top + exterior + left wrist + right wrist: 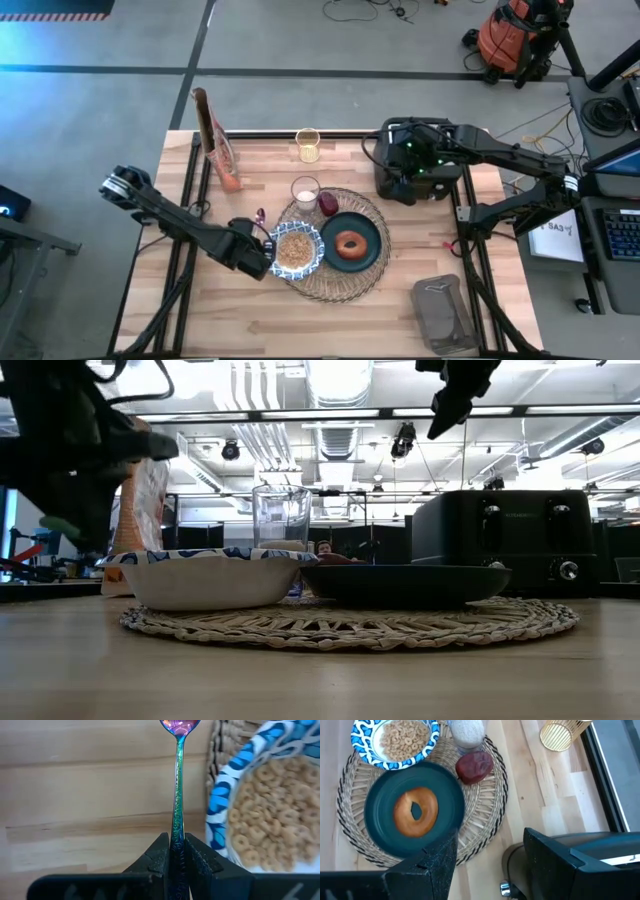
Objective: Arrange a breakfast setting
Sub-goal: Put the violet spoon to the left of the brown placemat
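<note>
Slim spoon with an iridescent blue-green handle (178, 795): clamped at its handle end between the fingers of the left gripper (176, 854), bowl end pointing away over bare wood, just beside the blue-and-white patterned bowl (296, 249) of ring cereal. From above, the left gripper (252, 246) sits at the bowl's left rim, at the edge of the round tan woven placemat (366, 277). Whether the spoon tip touches the table, can't tell.

Rest of the setting is on the mat: dark teal plate (372, 243) carrying the round browned bagel (349, 244), small red fruit (328, 203) and small clear glass (305, 191) behind them.

Right gripper (487, 851): fingers spread, empty, hanging above the black four-slot toaster (412, 170), well apart from the setting.

Risks as I read them:
- Grip is narrow, on a thin handle; a swing could let the spoon pivot or slide in the fingers and land crooked.
- Gripper is close to the bowl rim. A sideways drift would nudge the bowl, spill cereal, or push it into the plate.
- Lowering onto the raised mat edge instead of flat wood could leave the spoon rocking.
- Letting go too high: it bounces or rolls off line.
- Red-and-white cereal bag (214, 140) stands behind the left arm; a wide elbow retreat could tip it.
</note>
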